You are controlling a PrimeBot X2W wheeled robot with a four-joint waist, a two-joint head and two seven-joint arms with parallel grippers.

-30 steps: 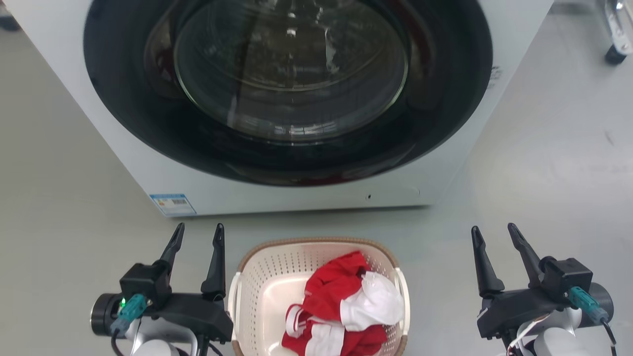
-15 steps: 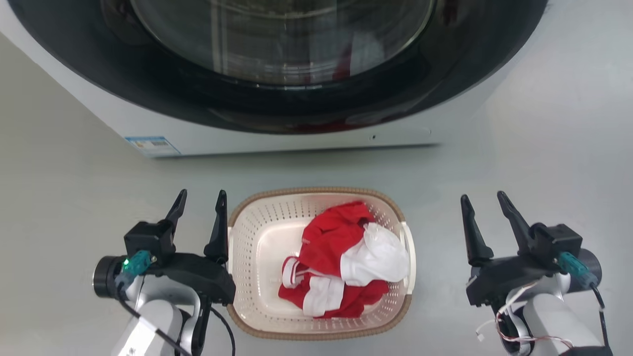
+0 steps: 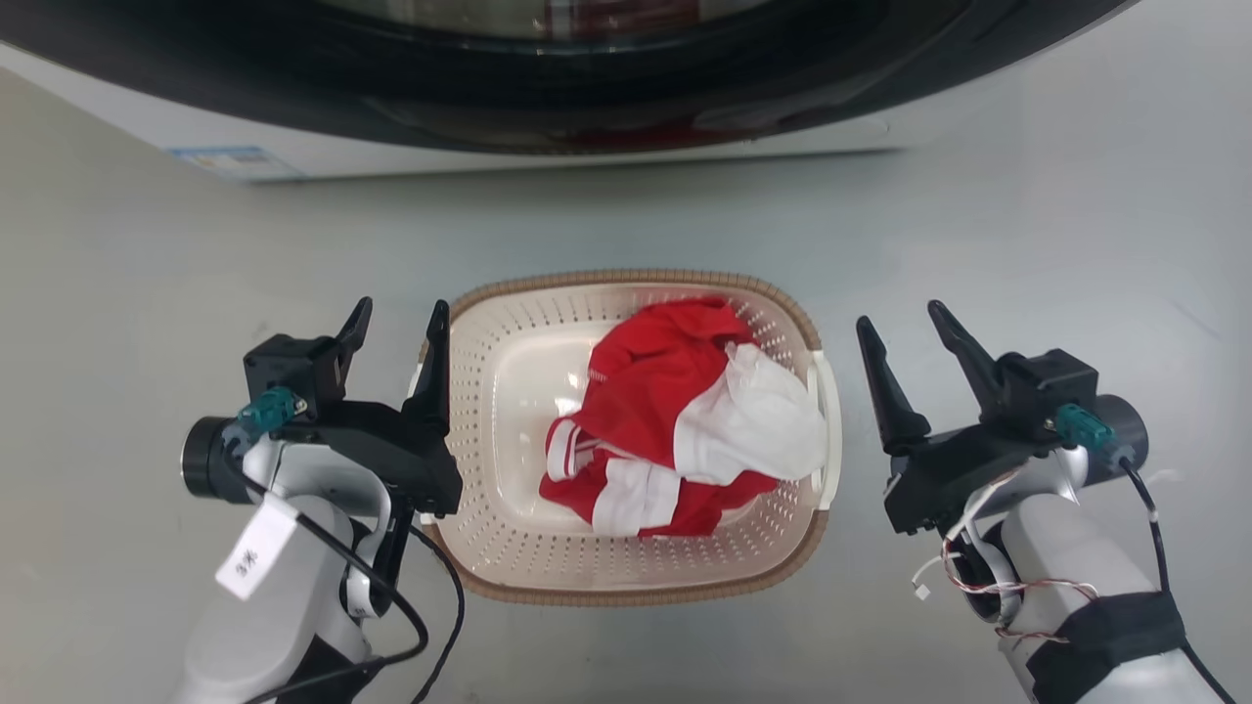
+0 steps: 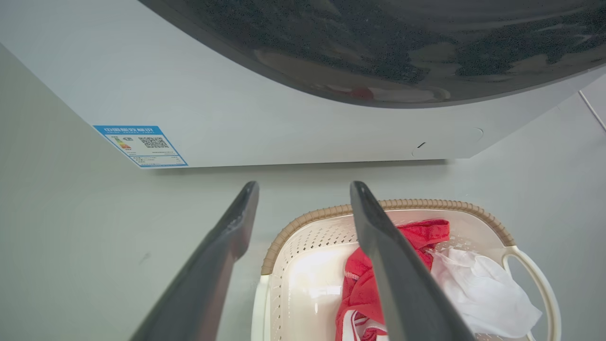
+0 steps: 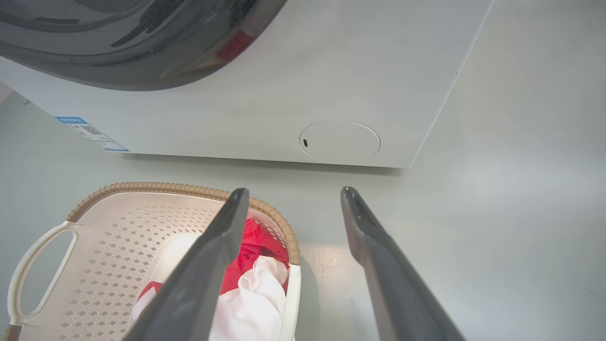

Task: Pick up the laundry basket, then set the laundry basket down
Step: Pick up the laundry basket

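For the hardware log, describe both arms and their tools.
Both arms are pale grey-white with black wrist housings. The left tool and right tool each have two dark, tapering fingers. Each wrist carries a teal connector. The left arm bears a white tag and black cable; the right arm, red-white wires and a black strap.

Blue sticker [image 4: 140, 146] on washing machine [image 4: 265, 109] (QR code, print illegible); white tag [image 3: 254, 558] on left arm [image 3: 245, 640], perhaps characters.

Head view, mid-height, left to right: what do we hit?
left gripper → laundry basket, with red and white clothes inside it → right gripper
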